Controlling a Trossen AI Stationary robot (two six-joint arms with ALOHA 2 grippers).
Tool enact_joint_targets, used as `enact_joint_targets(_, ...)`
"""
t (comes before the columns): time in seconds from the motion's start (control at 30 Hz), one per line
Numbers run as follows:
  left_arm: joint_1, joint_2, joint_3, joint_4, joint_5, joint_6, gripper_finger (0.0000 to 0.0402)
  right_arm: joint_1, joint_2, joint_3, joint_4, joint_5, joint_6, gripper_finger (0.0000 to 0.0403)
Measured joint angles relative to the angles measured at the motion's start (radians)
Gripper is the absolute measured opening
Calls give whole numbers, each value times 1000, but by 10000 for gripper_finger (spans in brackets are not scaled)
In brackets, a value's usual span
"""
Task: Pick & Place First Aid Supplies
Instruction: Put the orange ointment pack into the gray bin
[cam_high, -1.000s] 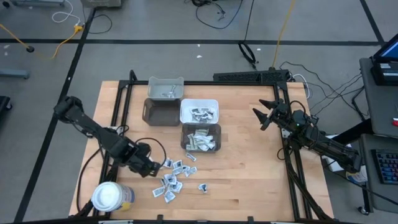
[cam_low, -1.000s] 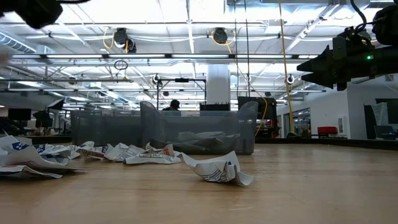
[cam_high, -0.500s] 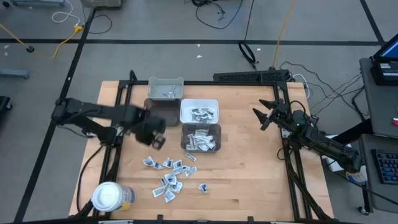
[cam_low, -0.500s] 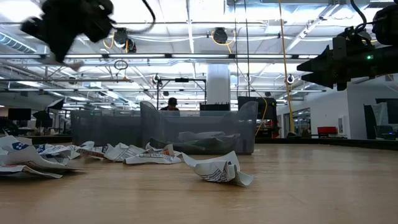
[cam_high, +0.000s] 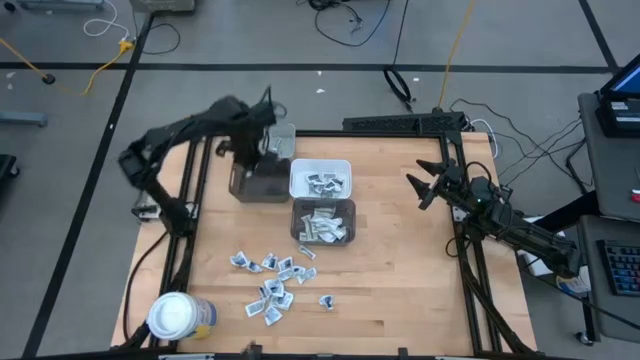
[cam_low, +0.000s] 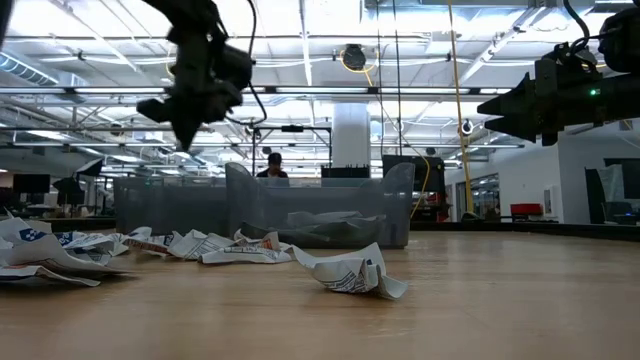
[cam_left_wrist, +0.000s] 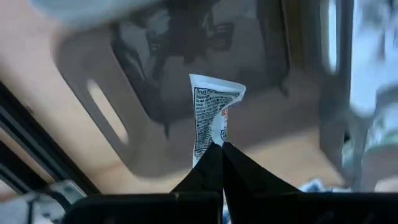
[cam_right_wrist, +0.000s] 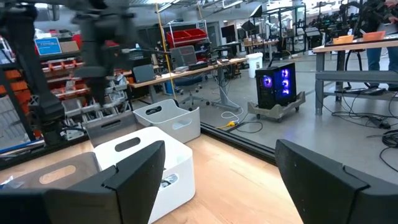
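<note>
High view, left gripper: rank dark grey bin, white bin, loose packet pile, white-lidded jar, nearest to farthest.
1. Dark grey rectangular bin: just below the left gripper, which is shut on a white printed packet.
2. White rectangular bin: to the gripper's right.
3. Loose pile of small white packets: mid-table, toward the front.
4. White-lidded round jar: front left corner.

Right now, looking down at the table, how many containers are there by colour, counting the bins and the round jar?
White bin: 1
Light grey bin: 1
Dark grey bins: 2, the left one and the near one
White-lidded jar: 1
Total: 5 containers
</note>
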Motion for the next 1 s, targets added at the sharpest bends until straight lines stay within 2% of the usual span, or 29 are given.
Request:
enact_joint_targets(0.23, 161, 240, 294, -63, -18, 142, 0, 0, 0, 0, 0, 0, 0, 297)
enact_joint_targets(0.43, 226, 390, 503, -113, -65, 206, 0, 0, 0, 0, 0, 0, 0, 297)
enact_joint_targets(0.57, 225, 442, 516, -68, -102, 230, 0, 0, 0, 0, 0, 0, 0, 297)
enact_joint_targets(1.0, 211, 556, 422, 64, -150, 262, 7, 0, 0, 0, 0, 0, 0, 297)
